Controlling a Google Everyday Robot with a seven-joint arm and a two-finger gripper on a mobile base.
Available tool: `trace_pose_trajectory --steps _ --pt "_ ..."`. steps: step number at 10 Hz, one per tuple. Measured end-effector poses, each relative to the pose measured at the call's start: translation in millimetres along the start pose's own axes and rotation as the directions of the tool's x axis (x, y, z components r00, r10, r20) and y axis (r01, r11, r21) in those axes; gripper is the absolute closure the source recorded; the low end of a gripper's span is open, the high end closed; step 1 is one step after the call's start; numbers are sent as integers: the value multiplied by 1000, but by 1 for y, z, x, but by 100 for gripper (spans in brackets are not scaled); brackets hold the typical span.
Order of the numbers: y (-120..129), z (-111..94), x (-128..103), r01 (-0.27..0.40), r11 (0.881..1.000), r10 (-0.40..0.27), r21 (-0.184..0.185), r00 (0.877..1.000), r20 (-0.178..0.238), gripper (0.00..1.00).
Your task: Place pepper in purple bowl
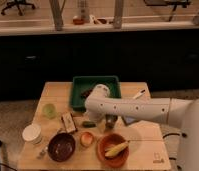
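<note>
Table: one, pale wood, flat and rectangular, seen from above and in front.
Cups: three, two at the left side and a dark one behind the orange bowl. One white round cup stands near the front left. One pale green cup stands farther back.
Packet: one small flat rectangular piece, lying at a slant just right of the two left cups.
Bowls: two, both round, along the front edge. The purple bowl is dark maroon with a glossy dark inside that looks empty. The orange bowl to its right is larger and holds one yellow corn-like piece.
Round fruit: one, small, orange-peach, smooth, on the table between the two bowls.
Pepper: one, slim, dark green, elongated. It lies flat on the wood just in front of the tray, behind the round fruit. It is behind and to the right of the purple bowl and not touching it.
Tray: one, green, rectangular, with raised walls, at the back centre. A dark item inside is too unclear to name.
Arm: one, white, smooth and rounded, reaching in from the right across the tray's front.
Gripper: one, hanging down from the arm's end over the table.
Pepper and gripper: the pepper lies lower than the gripper, near it. Whether they touch is unclear.
Gripper state: I cannot tell how wide it stands, and it is not seen holding anything.
</note>
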Motion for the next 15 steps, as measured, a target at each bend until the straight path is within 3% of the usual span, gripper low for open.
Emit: trace_pose_trajectory --steps 5,7,12,13,15 --pt "-3 29 3 5 999 -5 -35 1000 6 23" --pt "-2 31 5 0 999 0 -53 1000 -3 42" --pt "-2 26 11 -6 998 5 -60 1000 -16 92" --pt "-3 22 11 -4 998 3 -59 1000 -23 99" --pt "-7 11 11 -4 999 2 -54 999 -39 100"
